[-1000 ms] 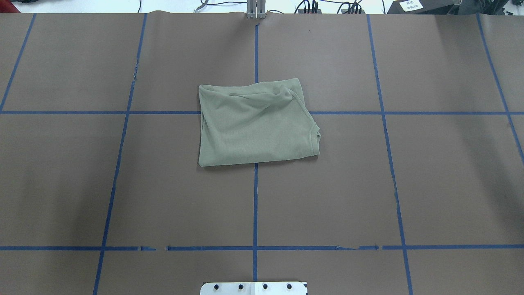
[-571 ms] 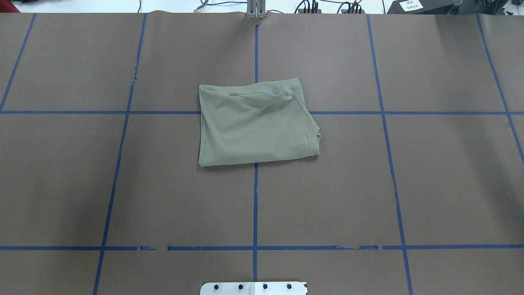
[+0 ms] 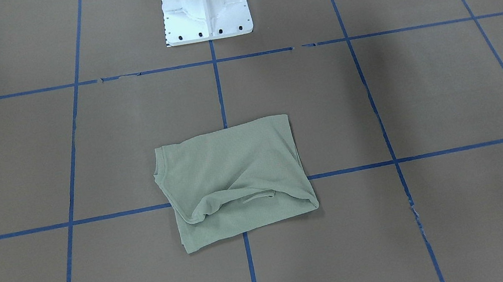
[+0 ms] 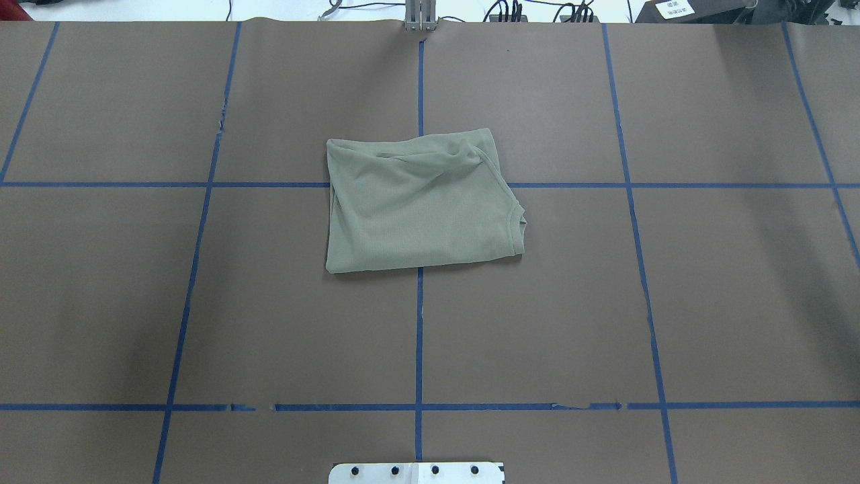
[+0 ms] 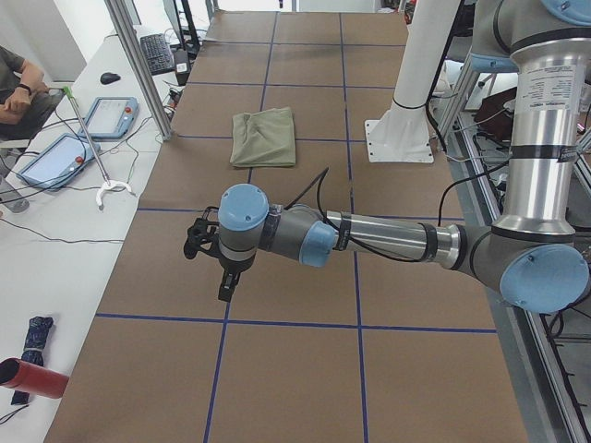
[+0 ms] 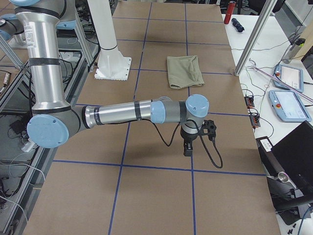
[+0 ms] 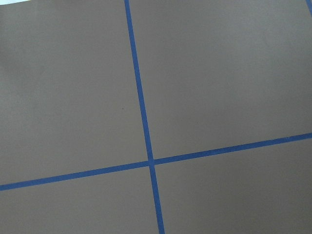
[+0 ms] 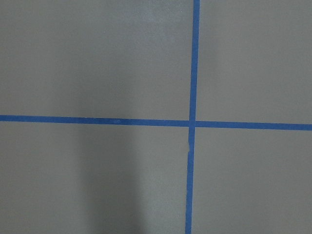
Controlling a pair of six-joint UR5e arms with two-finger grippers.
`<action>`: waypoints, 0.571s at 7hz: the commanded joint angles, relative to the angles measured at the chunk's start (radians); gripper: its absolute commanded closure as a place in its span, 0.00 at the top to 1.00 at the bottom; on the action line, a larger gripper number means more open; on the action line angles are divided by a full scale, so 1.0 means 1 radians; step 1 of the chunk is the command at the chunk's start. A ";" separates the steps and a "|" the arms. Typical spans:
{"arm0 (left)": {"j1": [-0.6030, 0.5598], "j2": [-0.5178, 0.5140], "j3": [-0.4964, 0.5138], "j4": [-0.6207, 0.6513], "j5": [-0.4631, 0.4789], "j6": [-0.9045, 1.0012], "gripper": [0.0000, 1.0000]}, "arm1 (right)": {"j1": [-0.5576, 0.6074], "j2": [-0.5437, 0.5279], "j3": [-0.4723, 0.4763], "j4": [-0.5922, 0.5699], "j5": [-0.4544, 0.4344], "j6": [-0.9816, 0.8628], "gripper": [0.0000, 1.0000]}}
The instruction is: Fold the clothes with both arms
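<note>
The shirt (image 4: pixel 420 202) lies folded into a compact rectangle mid-desk (image 4: pixel 672 302), so the folding looks done bar some tidying. The left claw (image 5: pixel 225 286) and right claw (image 6: pixel 187 149) hang well apart from it; released or clenched, I cannot tell

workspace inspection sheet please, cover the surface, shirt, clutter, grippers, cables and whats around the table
surface: brown table cover with blue tape grid; white pedestal base at the robot's edge
job's things: green shirt folded to a rough rectangle over a central tape crossing, wrinkled along its far edge
clutter: nothing seen
grippers: left gripper and right gripper hang over bare cover, away from the shirt; jaws cannot be judged
cables: black cable loops from the right wrist
surroundings: teach pendant, seated person, red bottle on side tables
</note>
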 commanded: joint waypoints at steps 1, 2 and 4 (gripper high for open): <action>0.000 0.007 -0.004 0.009 -0.026 0.001 1.00 | -0.005 0.001 -0.006 0.000 -0.001 0.001 1.00; 0.000 0.008 0.002 0.005 -0.026 0.001 1.00 | -0.005 0.001 -0.004 0.000 -0.001 -0.001 1.00; -0.001 0.012 -0.010 0.014 -0.026 0.001 1.00 | -0.005 -0.002 -0.001 0.001 0.001 0.001 1.00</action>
